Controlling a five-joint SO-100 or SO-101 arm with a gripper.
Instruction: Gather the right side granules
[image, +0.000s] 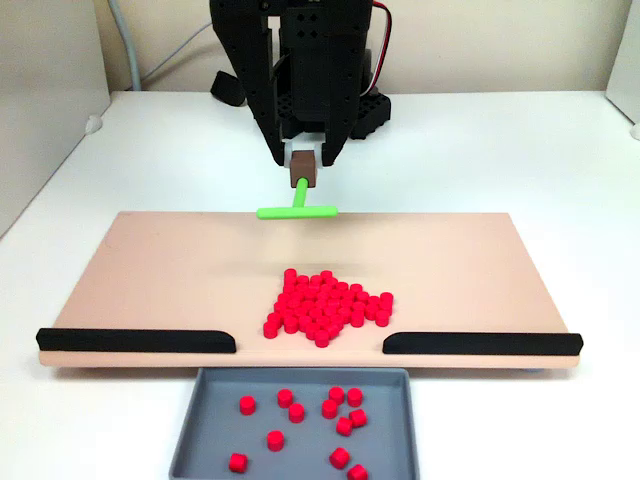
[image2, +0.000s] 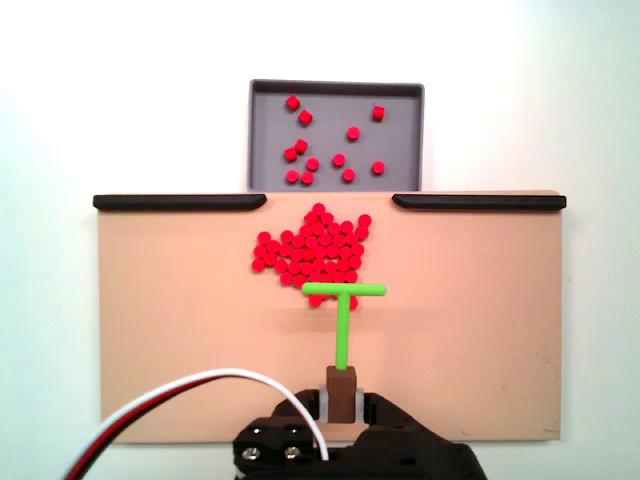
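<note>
The red granules (image: 328, 305) lie in one dense heap on the tan board (image: 150, 270), near the gap between two black rails. In both fixed views my gripper (image: 303, 165) is shut on the brown handle block (image2: 340, 388) of a green T-shaped tool (image: 297, 208). The tool's crossbar (image2: 343, 290) is on the arm's side of the heap (image2: 315, 250). In a fixed view the bar overlaps the heap's nearest pellets; in the other it hangs clear of them, seemingly lifted off the board (image2: 170, 320).
A grey tray (image: 220, 430) (image2: 400, 150) sits beyond the gap and holds several loose red granules. The black rails (image: 135, 341) (image: 483, 343) line the board's tray-side edge. White table surrounds the board, and the arm's cable (image2: 180, 395) trails at its base.
</note>
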